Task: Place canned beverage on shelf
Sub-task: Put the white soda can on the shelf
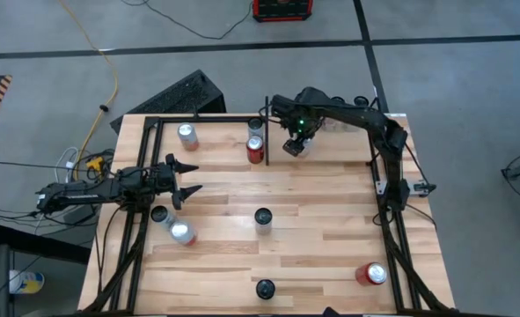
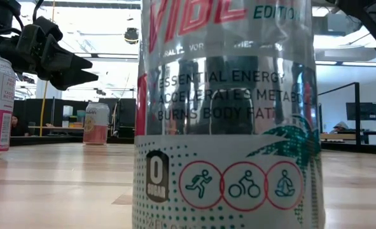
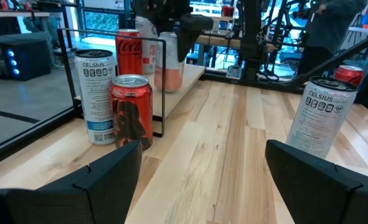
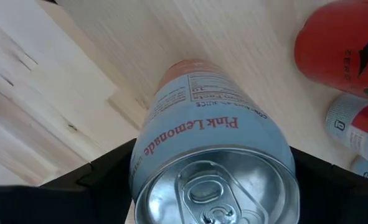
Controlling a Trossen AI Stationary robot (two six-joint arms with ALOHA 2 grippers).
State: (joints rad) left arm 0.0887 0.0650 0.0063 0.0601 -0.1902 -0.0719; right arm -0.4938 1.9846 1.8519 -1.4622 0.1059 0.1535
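The right hand (image 1: 295, 146), fingers spread either side of a pink lemonade can (image 4: 213, 163) standing on the shelf (image 1: 217, 132), hovers at the surface's (image 1: 312, 220) twelve o'clock edge, a red can (image 1: 255, 151) at its nine o'clock. The left hand (image 1: 187, 177) waits open at nine o'clock.

The big can (image 2: 229, 114) close to the low camera reads "ESSENTIAL ENERGY", "ACCELERATES METABO", "BURNS BODY FAT", "0 SUGAR". Between the right gripper's (image 4: 212, 171) fingers, a can (image 4: 212, 155) reads "Pink Lemonade". Beyond the left gripper's (image 3: 199, 171) fingers, two cans (image 3: 95, 93) read "CELSIUS", another (image 3: 129, 53) "Coca-Cola".
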